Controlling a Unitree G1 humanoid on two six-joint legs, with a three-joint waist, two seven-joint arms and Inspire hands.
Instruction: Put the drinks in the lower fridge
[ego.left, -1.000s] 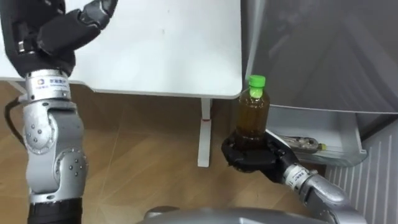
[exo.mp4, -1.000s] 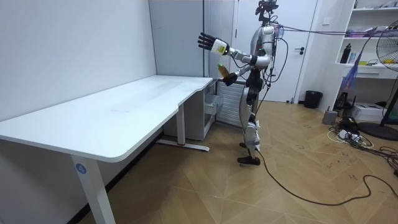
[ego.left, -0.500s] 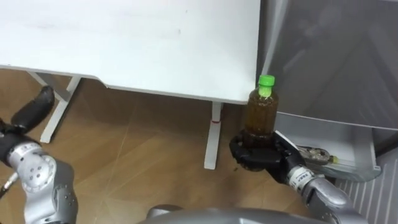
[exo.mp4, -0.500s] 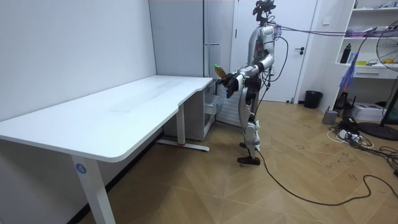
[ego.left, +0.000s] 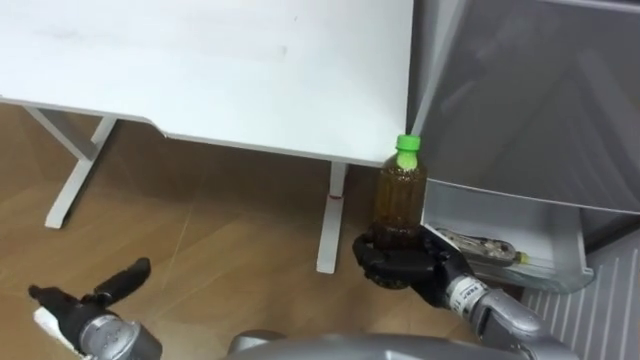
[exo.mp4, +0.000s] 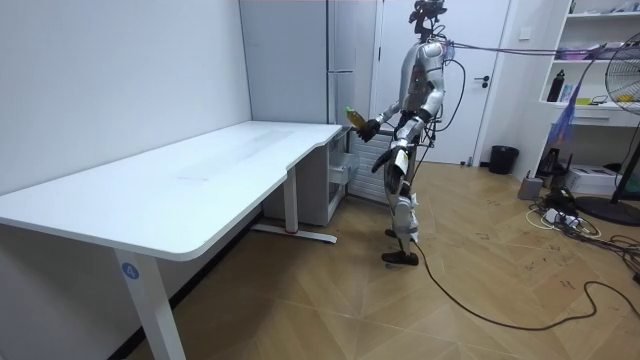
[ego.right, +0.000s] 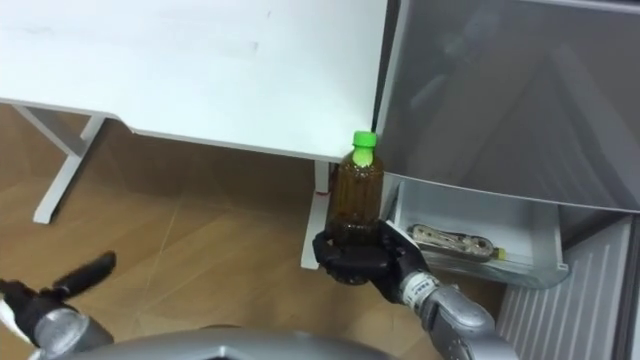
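My right hand (ego.left: 398, 264) is shut on a brown tea bottle (ego.left: 399, 196) with a green cap, held upright in front of the grey fridge (ego.left: 530, 90). The bottle (ego.right: 359, 192) hangs just left of the fridge's open lower drawer (ego.left: 500, 236), which holds a bottle lying on its side. My left hand (ego.left: 92, 300) hangs low at the lower left over the wooden floor, fingers straight. In the room view I stand before the fridge (exo.mp4: 345, 60) at the far end of the white desk (exo.mp4: 190, 180), with the bottle (exo.mp4: 352, 115) held out toward it.
The white desk (ego.left: 200, 70) spans the upper left, its edge next to the fridge. A desk leg (ego.left: 328, 220) stands behind the bottle and another leg (ego.left: 75, 170) at the left. A white radiator-like panel (ego.left: 600, 310) is at the lower right.
My left arm has dropped from raised over the desk to hanging low by my side. The right hand keeps the bottle, which has shifted slightly left and down.
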